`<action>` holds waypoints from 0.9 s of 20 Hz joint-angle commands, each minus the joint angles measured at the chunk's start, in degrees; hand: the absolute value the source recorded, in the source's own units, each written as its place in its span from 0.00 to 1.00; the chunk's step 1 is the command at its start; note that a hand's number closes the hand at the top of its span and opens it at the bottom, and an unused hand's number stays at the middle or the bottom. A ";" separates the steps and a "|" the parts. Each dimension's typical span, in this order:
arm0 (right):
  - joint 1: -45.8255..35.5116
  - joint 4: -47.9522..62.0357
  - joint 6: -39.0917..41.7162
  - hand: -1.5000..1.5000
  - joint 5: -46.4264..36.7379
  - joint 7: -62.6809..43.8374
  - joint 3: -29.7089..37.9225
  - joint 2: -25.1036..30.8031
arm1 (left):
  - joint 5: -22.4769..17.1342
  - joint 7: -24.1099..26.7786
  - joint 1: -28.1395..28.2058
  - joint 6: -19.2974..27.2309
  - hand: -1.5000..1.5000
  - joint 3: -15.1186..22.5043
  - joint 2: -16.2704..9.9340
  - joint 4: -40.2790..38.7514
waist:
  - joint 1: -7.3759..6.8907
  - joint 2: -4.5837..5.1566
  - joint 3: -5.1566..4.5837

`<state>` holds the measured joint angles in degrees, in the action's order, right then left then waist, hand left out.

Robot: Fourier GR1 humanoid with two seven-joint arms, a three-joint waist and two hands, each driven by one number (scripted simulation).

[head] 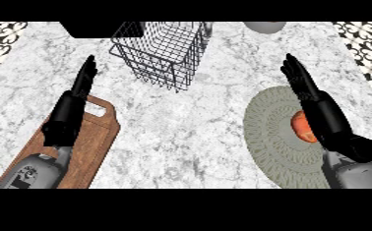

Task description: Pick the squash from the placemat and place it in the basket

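The right hand (314, 97) comes in from the lower right corner, its fingers straight and together, pointing toward 11 o'clock. It holds nothing. It hangs over the round grey-green placemat (270, 127), whose right part is hidden by the forearm and which is cut by the view's lower edge. The squash (303, 126), orange-red, lies on the placemat just at the hand's 7 o'clock side, tucked against the wrist's left flank; part of it is covered by the wrist, so whether hand and squash touch cannot be told for sure.

From the right hand, at about 10 o'clock and well apart, stands the wire basket (161, 53), dark and open-topped, near the counter's far edge. Between placemat and basket lies bare marble counter (196, 141), a wide open stretch with nothing on it.

The left hand (73, 102) shows at the view's left, fingers straight and pointing toward 12 o'clock, holding nothing, over a wooden cutting board (98, 136) that runs off the lower edge. At 11 o'clock from the right hand, a pale bowl (264, 26) is cut by the far edge. A black block (87, 28) sits at the basket's 9 o'clock. Patterned tile (359, 41) shows past the counter's right corner.
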<state>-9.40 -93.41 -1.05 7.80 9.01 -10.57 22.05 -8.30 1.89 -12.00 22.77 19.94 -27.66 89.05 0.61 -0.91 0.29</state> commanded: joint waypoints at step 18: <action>-12.97 0.40 -16.90 0.00 -13.79 -20.04 -1.72 -3.79 | -1.50 0.73 -0.89 -10.72 0.50 -7.42 -5.25 -2.80 | 0.50 0.46 -0.65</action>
<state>-18.40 -92.68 -14.42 3.06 -3.98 -13.39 10.74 -9.36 2.88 -12.18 12.77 13.15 -32.74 86.94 0.47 -0.36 -0.16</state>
